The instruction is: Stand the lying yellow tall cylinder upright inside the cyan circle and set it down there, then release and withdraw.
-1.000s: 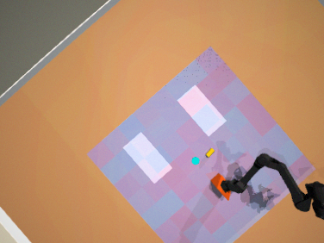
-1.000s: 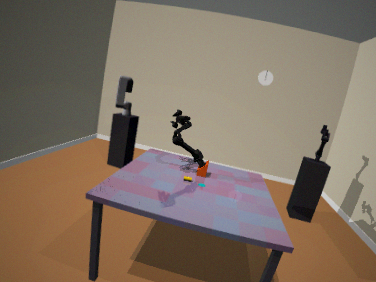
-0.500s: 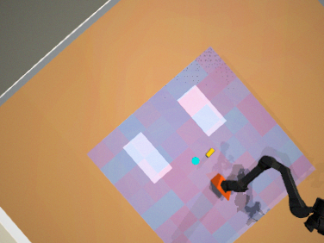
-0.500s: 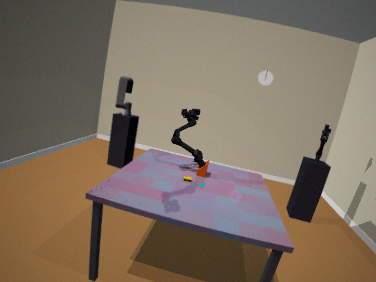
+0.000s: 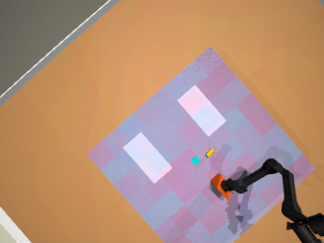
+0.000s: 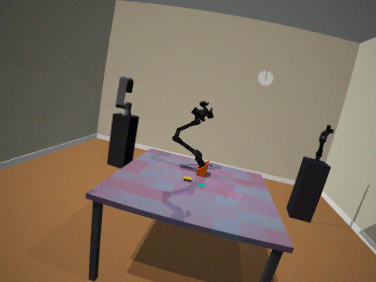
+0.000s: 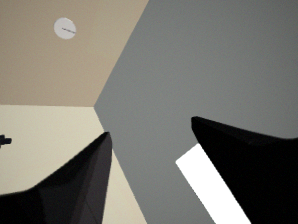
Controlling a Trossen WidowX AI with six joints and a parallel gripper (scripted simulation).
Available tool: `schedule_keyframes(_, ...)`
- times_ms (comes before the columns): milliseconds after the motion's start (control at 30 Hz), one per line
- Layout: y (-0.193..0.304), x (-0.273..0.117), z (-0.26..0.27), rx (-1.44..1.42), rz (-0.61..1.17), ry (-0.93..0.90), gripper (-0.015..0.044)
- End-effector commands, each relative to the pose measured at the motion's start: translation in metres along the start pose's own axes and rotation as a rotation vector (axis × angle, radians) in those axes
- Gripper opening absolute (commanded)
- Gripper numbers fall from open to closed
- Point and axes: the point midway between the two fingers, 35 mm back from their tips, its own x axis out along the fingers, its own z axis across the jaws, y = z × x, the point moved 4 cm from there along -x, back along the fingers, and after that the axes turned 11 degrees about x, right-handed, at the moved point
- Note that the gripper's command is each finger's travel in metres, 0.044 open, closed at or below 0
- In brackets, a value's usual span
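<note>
The yellow cylinder lies on its side on the patchwork table. The cyan circle is a small flat disc on the table top beside it, with a short gap between them and nothing standing on it. My gripper is open, with nothing between its fingers. It is raised high above the table, well away from the cylinder and the circle. In the wrist view it faces the walls and ceiling, so neither the cylinder nor the circle shows there.
An orange block stands at the foot of my arm, close to the cylinder and circle. Two pale rectangles show over the table in the top view. Two dark pedestals with other arms stand beyond the table.
</note>
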Motion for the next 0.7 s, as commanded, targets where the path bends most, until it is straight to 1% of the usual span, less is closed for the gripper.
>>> schedule_keyframes(0, 0.044, -0.009, 0.002, 0.195, 0.183, 0.002, 0.0309)
schedule_keyframes(167, 0.104, -0.036, 0.002, 0.485, 0.455, 0.073, 0.0309)
schedule_keyframes(333, 0.156, -0.077, 0.004, 0.764, 0.716, 0.214, 0.0309)
schedule_keyframes(500, 0.199, -0.128, 0.007, 1.021, 0.958, 0.422, 0.0309)
schedule_keyframes(667, 0.229, -0.185, 0.014, 1.248, 1.174, 0.694, 0.0309)
